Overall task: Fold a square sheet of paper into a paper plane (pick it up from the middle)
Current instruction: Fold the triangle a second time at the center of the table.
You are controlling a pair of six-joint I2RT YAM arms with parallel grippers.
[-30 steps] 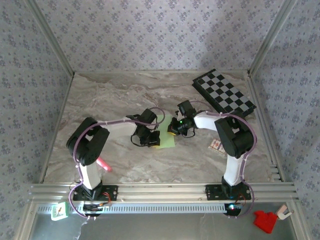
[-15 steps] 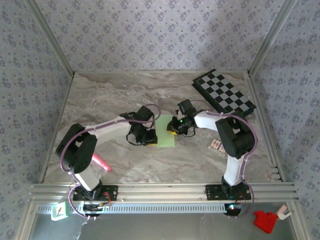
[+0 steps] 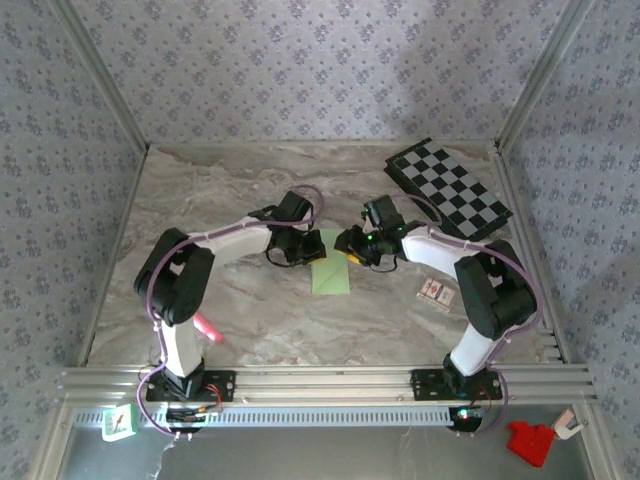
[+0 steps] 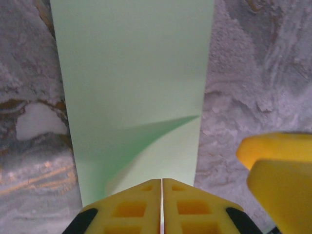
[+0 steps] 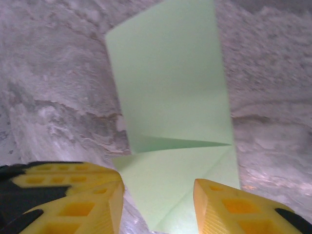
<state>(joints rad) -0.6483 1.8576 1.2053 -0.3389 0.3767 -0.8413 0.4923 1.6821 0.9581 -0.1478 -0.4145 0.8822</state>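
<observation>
Marble table [image 3: 230, 190]: your paper [image 3: 331, 276], near-left of the board [image 3: 450, 187], lies halved with one corner fold started, left gripper [image 4: 161, 181] closed over its left edge, right gripper [image 5: 157, 184] parted astride it; most folds remain.

Marble-look table [image 3: 220, 190]: pale green paper [image 3: 331, 277] lies approx. centre, folded, near end flat. Chequered board [image 3: 448, 188] at far-right corner. Pink marker [image 3: 207, 328] near-left. Small flat item [image 3: 435, 292], poss. a card packet, sits right of paper, apart.
</observation>
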